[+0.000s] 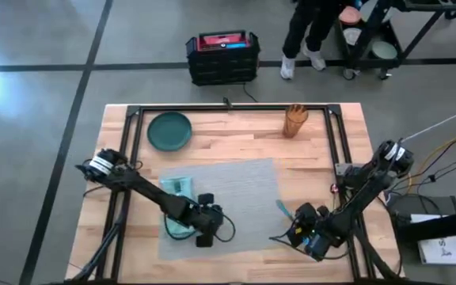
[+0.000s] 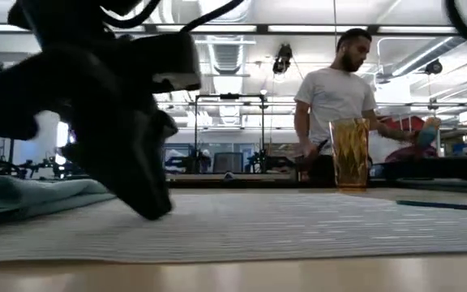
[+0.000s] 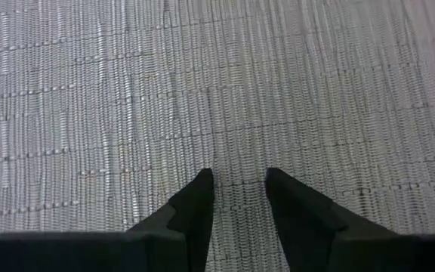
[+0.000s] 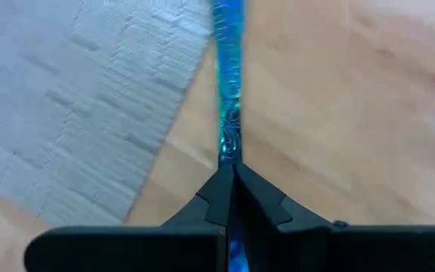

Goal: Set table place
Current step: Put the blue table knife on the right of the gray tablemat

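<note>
The grey woven placemat lay flat mid-table, looking limp and best pinched at an edge, while the left gripper hovered narrowly parted over it and the right gripper clamped a slim blue utensil.

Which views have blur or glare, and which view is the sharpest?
Low view: the left claw is a big blurred dark shape close to the lens; ceiling lights glare. Right wrist view: the blue utensil and table look soft. High view: glare on the floor. Left wrist view: sharpest, the mat weave is crisp.
</note>
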{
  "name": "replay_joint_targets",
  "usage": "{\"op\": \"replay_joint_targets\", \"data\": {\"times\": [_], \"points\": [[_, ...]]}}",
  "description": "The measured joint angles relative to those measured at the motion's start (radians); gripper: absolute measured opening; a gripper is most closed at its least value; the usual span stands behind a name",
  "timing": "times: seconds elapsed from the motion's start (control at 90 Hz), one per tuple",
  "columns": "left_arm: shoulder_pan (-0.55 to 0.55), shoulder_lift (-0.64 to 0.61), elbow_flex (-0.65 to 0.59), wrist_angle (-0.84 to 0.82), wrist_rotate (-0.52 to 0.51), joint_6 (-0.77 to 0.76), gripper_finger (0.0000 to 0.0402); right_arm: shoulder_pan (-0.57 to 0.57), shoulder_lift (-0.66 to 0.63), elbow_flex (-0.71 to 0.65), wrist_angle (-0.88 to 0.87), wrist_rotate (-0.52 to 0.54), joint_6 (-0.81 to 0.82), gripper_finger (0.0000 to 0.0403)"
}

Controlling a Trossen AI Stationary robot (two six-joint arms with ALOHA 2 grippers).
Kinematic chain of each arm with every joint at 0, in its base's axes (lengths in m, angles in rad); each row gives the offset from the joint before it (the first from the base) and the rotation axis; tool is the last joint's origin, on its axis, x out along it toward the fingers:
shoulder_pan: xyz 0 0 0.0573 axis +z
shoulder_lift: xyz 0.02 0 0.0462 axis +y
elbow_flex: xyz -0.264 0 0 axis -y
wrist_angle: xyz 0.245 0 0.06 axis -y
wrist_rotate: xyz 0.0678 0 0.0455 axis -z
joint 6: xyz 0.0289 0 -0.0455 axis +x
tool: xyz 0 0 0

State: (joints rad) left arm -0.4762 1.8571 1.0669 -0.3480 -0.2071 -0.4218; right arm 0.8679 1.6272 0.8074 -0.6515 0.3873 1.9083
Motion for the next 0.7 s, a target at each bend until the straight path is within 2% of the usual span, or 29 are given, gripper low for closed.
{"op": "replay_joint_targets", "data": {"times": [0.078,0.189,0.378,0.5,0.7], "points": [[-0.008,-0.024,-0.004,-0.040,0.011,-0.008,0.0114,-0.013,0.000,0.000,0.003,-0.002,-0.071,0.0003],[-0.007,-0.068,-0.002,-0.011,0.017,-0.050,0.0114,-0.020,-0.030,0.000,-0.003,-0.044,-0.202,0.0003],[-0.004,-0.106,0.053,0.199,-0.088,-0.071,0.0114,0.035,-0.144,0.003,-0.019,-0.082,-0.295,0.0003],[0.020,-0.032,0.144,0.356,-0.087,-0.019,0.0114,0.126,-0.178,0.002,-0.067,-0.082,-0.278,0.0003],[0.083,0.215,0.410,0.340,-0.058,0.037,0.0114,0.264,-0.140,-0.015,-0.081,-0.084,-0.193,0.0002]]}}
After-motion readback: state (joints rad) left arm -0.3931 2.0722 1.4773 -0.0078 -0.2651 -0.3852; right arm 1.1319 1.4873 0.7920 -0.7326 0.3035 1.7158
